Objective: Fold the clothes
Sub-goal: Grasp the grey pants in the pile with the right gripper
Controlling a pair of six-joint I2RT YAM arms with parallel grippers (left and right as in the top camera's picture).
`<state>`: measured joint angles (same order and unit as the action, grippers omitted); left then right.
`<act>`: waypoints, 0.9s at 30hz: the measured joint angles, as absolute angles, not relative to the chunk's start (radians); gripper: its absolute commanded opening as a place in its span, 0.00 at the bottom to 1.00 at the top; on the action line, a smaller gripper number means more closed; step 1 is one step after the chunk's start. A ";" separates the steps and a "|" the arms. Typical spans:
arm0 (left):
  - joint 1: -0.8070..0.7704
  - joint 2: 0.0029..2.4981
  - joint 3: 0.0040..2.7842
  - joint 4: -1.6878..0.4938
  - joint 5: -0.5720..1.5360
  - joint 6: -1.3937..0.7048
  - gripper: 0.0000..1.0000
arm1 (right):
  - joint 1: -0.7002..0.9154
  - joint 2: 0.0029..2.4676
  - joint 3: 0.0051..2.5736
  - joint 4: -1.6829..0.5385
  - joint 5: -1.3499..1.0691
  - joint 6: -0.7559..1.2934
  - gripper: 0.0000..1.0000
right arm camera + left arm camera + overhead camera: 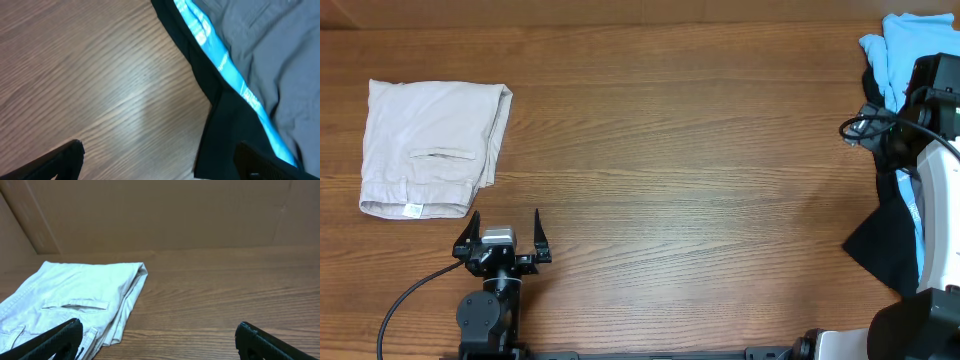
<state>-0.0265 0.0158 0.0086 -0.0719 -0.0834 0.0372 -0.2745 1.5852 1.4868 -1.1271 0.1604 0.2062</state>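
The clothes, a dark cloth [883,246], lie crumpled at the table's right edge, partly under a light-blue shirt [910,35]. In the right wrist view the dark cloth [225,130] fills the lower right, with a bright blue strip of shirt [225,65] along it. My right gripper [157,150] hangs open over the cloth's left edge, one finger above bare wood and the other above the dark cloth. From overhead the right arm [930,110] hides its fingers. My left gripper [503,238] is open and empty near the front edge.
Folded pale beige shorts [430,148] lie at the far left, just beyond the left gripper [157,325]; they also show in the left wrist view as beige shorts [80,302]. Wooden table [690,170] stretches between the two piles. A black cable [405,300] trails from the left arm.
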 measured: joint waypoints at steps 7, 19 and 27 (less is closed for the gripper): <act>-0.027 0.016 0.009 -0.072 -0.083 0.037 1.00 | -0.275 1.587 1.487 -1.046 0.162 0.145 0.92; -0.027 0.016 0.009 -0.072 -0.083 0.037 1.00 | -0.437 1.811 1.492 -0.830 0.225 0.107 0.84; -0.027 0.016 0.009 -0.072 -0.083 0.037 1.00 | -0.469 1.897 1.492 -0.634 0.225 0.048 0.84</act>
<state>-0.0265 0.0158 0.0086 -0.0723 -0.0834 0.0372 -0.4686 1.8965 1.4921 -0.6342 0.2249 0.0479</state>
